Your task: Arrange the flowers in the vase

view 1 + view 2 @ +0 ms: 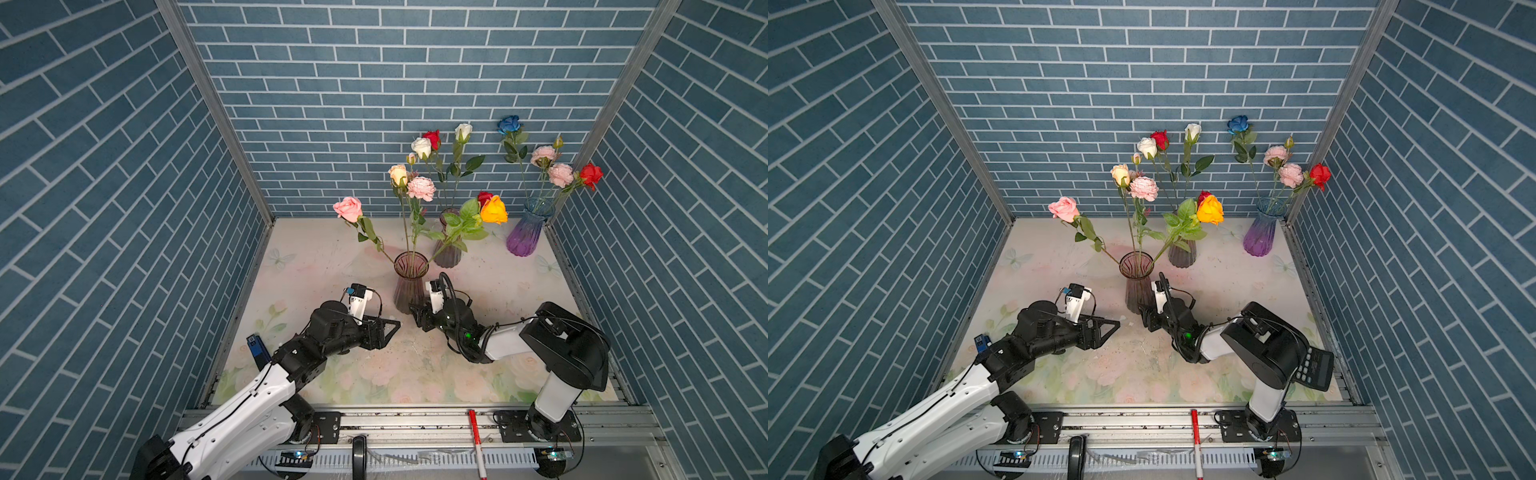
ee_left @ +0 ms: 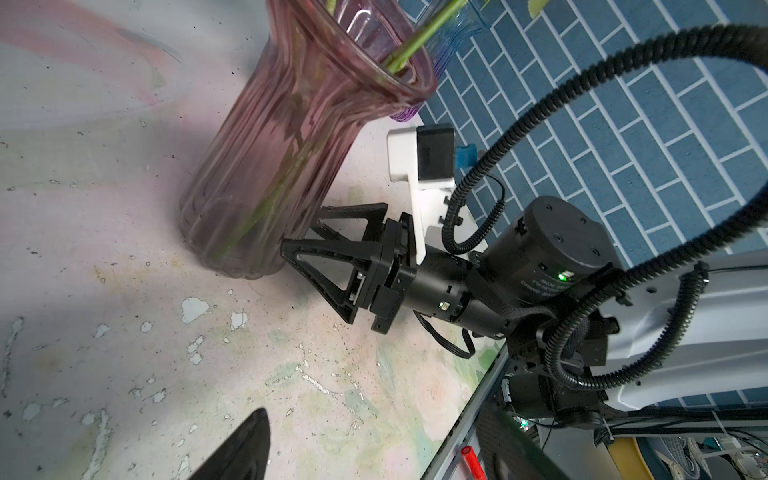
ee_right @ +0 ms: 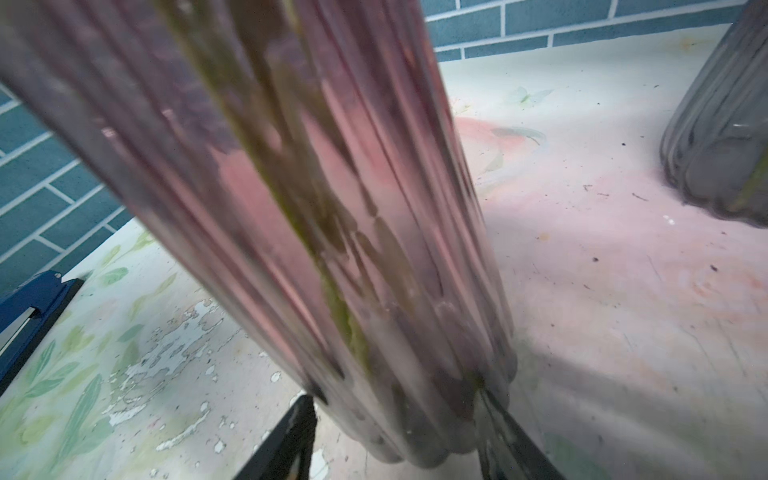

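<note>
Flowers [image 1: 421, 188] all housed: pink vase [image 1: 409, 286], grey vase [image 1: 448, 254], purple vase [image 1: 524, 237]; none loose on bench [image 1: 395, 374]. Right hand [image 2: 305, 228] straddles pink vase base, seemingly clamped; blur hides contact. Left hand [image 1: 392, 327] wide, empty, just beside. Step: likely repositioning vase. Next: keep upright, slide slowly.

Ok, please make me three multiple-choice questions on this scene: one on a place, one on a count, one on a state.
1. Where is the right gripper?
A. at the pink vase's base
B. high above all blooms
C. against the back wall

2. How many vases hold flowers?
A. one
B. two
C. three

3. The left gripper is:
A. shut on a stem
B. open and empty
C. shut on a vase

Key: 1 A, its jaws clasp that base; 2 C, the pink vase, grey vase and blue-purple vase each hold stems; 3 B, jaws apart, nothing between.
</note>
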`<state>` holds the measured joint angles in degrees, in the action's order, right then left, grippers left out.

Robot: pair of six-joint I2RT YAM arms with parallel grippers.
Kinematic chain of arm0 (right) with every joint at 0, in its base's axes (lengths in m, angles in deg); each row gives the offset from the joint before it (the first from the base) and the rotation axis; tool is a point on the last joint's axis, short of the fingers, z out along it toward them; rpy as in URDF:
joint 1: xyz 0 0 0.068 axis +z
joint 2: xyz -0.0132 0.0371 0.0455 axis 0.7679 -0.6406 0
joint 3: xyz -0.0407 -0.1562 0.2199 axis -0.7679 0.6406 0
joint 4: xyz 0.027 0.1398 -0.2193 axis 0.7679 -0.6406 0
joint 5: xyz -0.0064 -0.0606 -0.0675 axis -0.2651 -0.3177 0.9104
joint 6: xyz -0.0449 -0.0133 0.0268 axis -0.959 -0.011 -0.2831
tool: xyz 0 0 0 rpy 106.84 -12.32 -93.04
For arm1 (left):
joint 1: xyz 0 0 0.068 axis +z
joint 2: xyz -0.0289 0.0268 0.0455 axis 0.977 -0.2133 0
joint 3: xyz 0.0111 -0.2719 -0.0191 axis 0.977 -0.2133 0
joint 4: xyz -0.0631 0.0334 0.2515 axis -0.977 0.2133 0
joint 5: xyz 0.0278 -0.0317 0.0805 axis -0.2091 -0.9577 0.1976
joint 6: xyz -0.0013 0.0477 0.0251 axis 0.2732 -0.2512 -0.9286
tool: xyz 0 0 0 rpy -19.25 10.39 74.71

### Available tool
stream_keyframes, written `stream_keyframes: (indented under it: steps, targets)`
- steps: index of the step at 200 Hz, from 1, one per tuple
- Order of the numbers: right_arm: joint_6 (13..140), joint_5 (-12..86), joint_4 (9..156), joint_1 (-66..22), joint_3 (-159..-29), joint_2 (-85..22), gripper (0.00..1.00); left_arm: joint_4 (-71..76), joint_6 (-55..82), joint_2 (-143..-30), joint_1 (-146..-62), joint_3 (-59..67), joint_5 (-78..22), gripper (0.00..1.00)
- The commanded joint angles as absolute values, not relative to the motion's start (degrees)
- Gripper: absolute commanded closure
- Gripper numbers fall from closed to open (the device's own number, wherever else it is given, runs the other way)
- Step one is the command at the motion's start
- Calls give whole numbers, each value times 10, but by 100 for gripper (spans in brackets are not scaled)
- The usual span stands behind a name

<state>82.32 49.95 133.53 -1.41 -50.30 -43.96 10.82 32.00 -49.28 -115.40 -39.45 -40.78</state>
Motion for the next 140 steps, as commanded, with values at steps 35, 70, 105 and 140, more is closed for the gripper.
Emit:
stream_keyframes:
  steps: [35,70,105,140]
  targets:
    - [797,443,1273,-25,-585,-487,39,142,294,-473,-1143,-376,-406,20]
    - [798,435,1259,-26,-625,-518,38,164,287,-459,-1137,-370,-408,19]
    - [801,424,1245,-35,-666,-548,38,184,289,-435,-1133,-365,-406,19]
    - [807,421,1230,-42,-710,-576,38,200,296,-414,-1131,-360,-405,20]
